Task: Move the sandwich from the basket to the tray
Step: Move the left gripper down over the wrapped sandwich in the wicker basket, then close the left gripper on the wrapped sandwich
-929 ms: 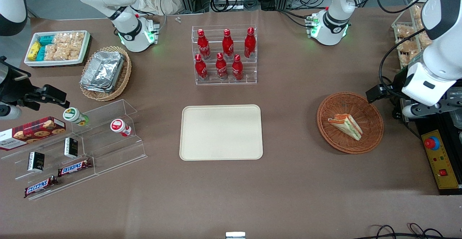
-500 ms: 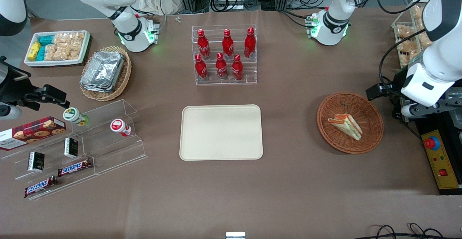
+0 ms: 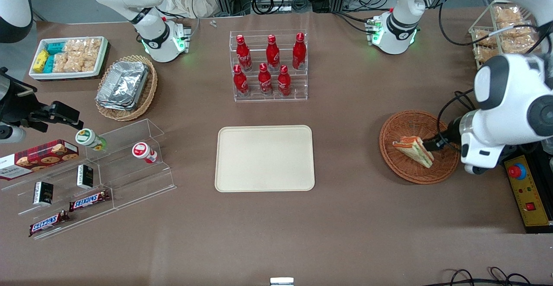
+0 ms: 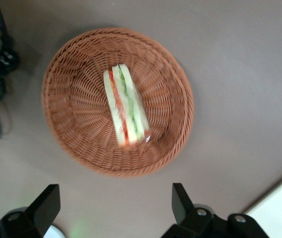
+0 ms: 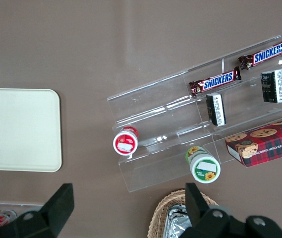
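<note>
**Open gripper poised above the sandwich basket**

The gripper point(image 4: 113, 208) is spread wide, its 2 black fingers point(image 4: 45, 206) well apart, grasping nothing and touching nothing. In the left wrist view the whole round wicker basket point(image 4: 76, 144) and the sandwich point(image 4: 125, 110) show in the gap between the fingers, with bare brown table around them.

In the front view the left arm's white wrist point(image 3: 497, 122) bends in over the table from the working arm's end, its black tip reaching over the basket's rim point(image 3: 449, 137) at about 3 o'clock of the basket point(image 3: 406, 124). The sandwich point(image 3: 414, 148) lies inside the basket, slightly toward 6 o'clock of its centre, with its orange-red and green layers showing on the cut face.

The cream tray point(image 3: 264, 158) sits at the table's middle, well apart from the basket, with nothing on it. Farther from the front camera than the tray stands a clear rack of 6 red bottles point(image 3: 268, 66).

Only the wrist view shows the finger spread; the front view hides the fingers under the arm. A pale corner of the tray point(image 4: 279, 208) shows beside one finger there.
</note>
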